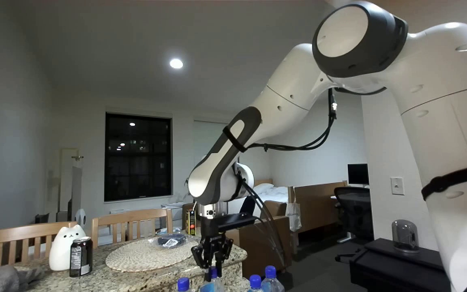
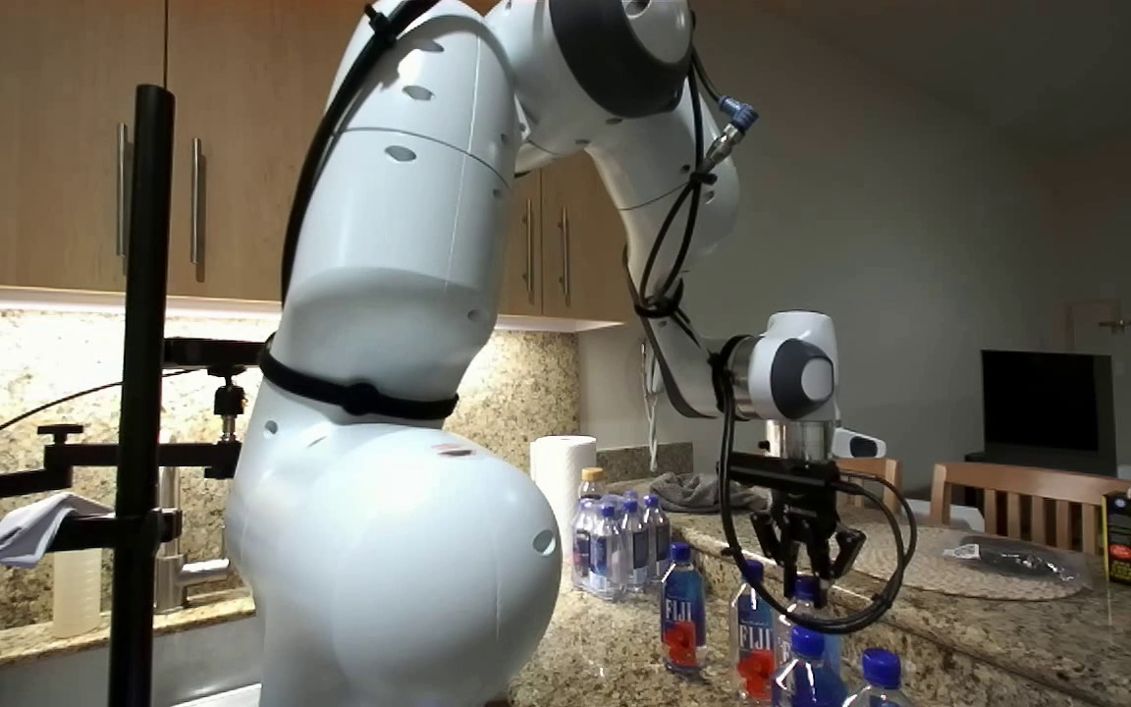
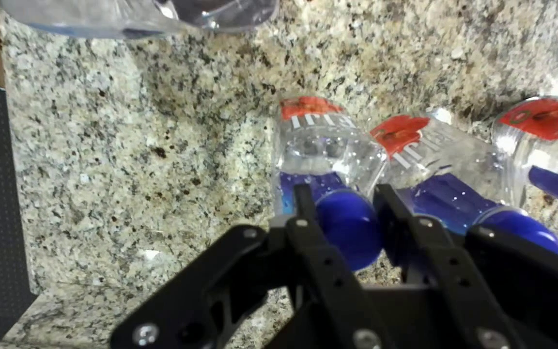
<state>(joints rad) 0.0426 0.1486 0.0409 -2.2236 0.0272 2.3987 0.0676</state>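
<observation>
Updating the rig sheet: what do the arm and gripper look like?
Franka Panda arm: glossy white, rounded, with dark-grey joint covers, black straps, black cables, a blue connector and a silver wrist collar. Robotiq gripper: black, angular, two-fingered, with silver screws.

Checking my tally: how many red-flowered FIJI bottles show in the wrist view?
3: one FIJI bottle in the gripper, second bottle right of it, third bottle at the right edge. More may be hidden.
</observation>
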